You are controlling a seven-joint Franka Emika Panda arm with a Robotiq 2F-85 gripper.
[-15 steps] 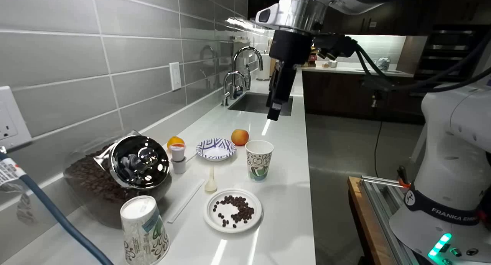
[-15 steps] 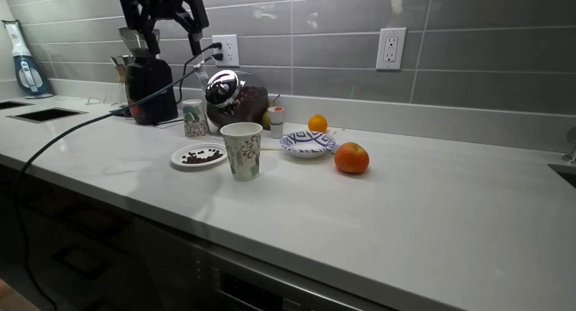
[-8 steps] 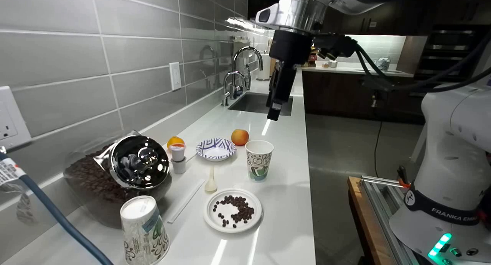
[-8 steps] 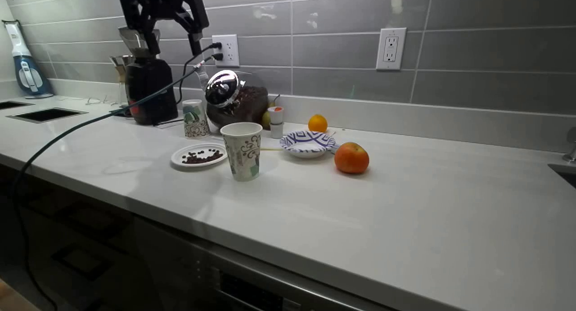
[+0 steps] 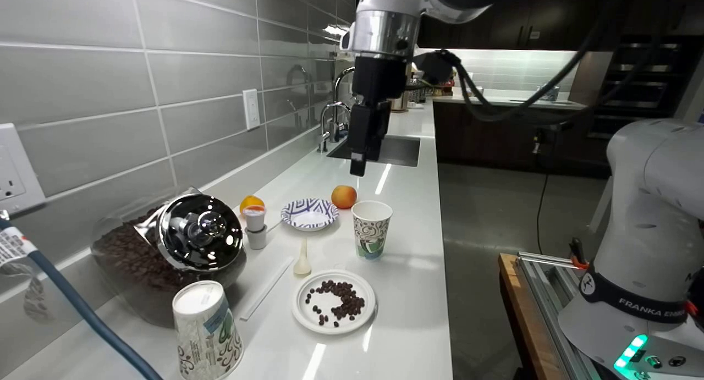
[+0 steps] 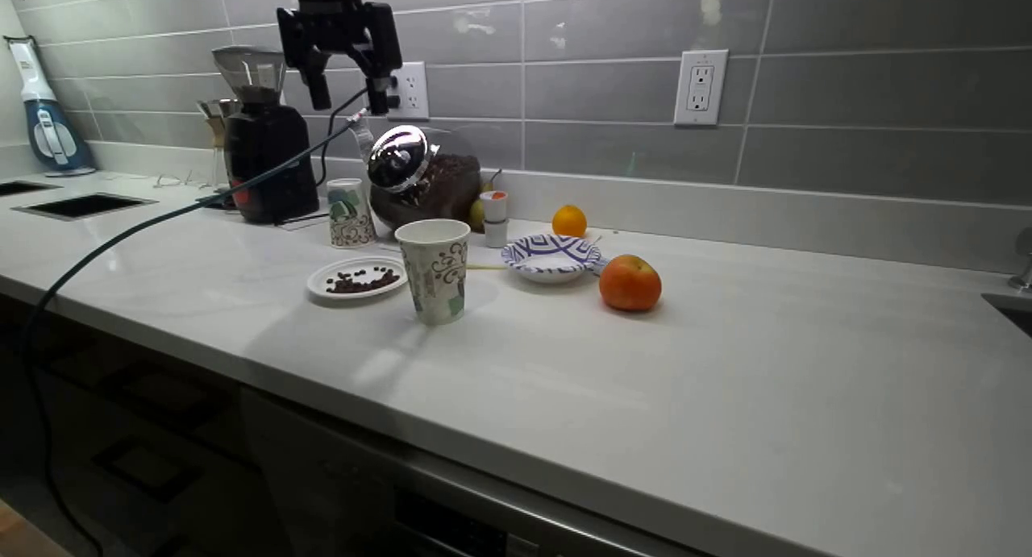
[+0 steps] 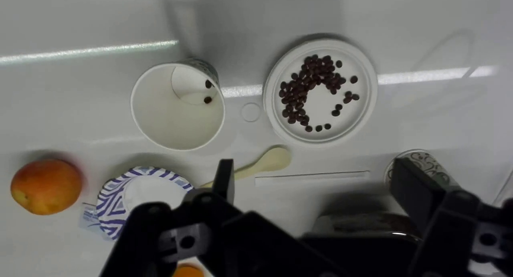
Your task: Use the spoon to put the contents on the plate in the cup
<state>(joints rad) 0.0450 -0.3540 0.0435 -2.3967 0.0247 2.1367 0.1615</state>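
The white plate (image 7: 362, 120) bears dark brown beans (image 7: 298, 93), heaped in a curve with a few loose. An upright patterned paper cup (image 5: 371, 231) stands beside it; in the wrist view, two beans lie inside this cup (image 7: 168, 120). The pale cream spoon (image 7: 272, 160) rests on the counter between the plate and the patterned bowl, its handle partly behind a finger in the wrist view. High above the counter, my gripper (image 6: 349, 99) is open, with nothing between its fingers; in the wrist view its fingertips (image 7: 225, 176) are spread wide.
A blue-patterned bowl (image 5: 309, 215), an apple-like fruit (image 5: 344, 197), an orange fruit (image 6: 569, 221) and stacked small containers (image 5: 255, 226) sit nearby. A tipped bean jar (image 5: 165, 248), an upturned cup (image 5: 208, 330) and a white strip (image 5: 267, 287) flank the plate. A cable (image 6: 185, 209) crosses the scene.
The arm and open gripper have shifted toward the tiled wall, staying high. The spoon, plate, beans and cup have not moved.
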